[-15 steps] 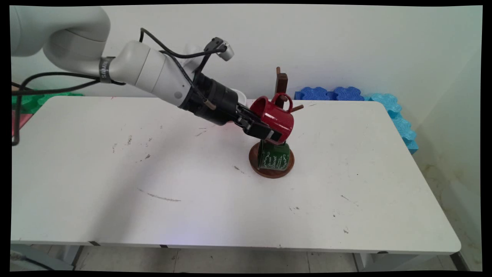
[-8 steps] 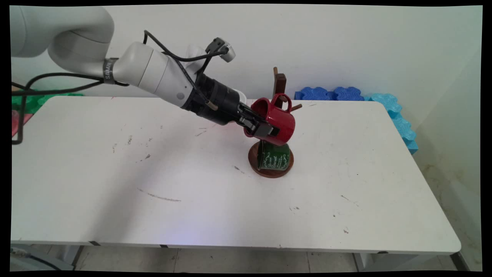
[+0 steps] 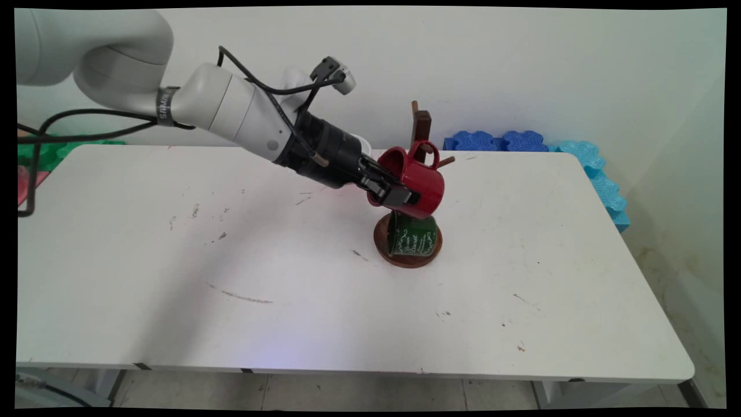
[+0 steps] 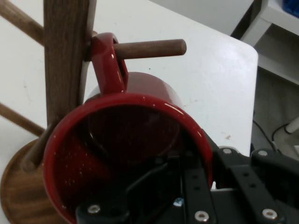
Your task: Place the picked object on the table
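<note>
Gripper (image 3: 396,194) clamps the rim of a red mug (image 3: 418,179), one finger inside the mouth and the other against the outer wall, so the jaws are closed on the mug's wall rather than fully together. In the hand view the mug's mouth faces the camera and its handle (image 4: 106,63) sits on the far side, looped over a wooden peg (image 4: 148,48) that sticks out sideways from the upright post (image 4: 65,56) of a mug tree. The handle is already threaded onto the peg, near its root at the post, with the peg's free end reaching well past it. The peg's long axis runs across the hand view, roughly crosswise to the line of the gripper, and the mug hangs tilted between gripper and post. In the main view the mug is held above a green mug (image 3: 412,236) that hangs low on the same tree, over the round base (image 3: 379,231). The tree stands slightly right of the middle of the table (image 3: 173,289).
</note>
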### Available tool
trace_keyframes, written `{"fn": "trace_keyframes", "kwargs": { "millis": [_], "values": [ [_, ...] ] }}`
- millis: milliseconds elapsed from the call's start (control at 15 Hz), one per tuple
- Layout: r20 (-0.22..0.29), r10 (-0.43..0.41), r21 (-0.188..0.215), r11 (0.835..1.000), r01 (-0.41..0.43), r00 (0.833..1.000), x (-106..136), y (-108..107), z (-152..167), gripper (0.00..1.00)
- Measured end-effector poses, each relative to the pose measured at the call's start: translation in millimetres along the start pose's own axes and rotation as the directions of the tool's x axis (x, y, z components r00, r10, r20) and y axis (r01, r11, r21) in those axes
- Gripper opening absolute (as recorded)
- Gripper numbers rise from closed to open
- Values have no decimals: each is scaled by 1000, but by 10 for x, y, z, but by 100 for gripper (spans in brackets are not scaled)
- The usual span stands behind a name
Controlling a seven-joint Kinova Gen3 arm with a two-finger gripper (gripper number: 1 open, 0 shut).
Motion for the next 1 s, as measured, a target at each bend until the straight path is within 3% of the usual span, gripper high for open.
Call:
{"fn": "trace_keyframes", "kwargs": {
  "millis": [1000],
  "values": [
    [-18, 48, -15, 999, -48, 999, 151, 65, -64, 0]
  ]
}}
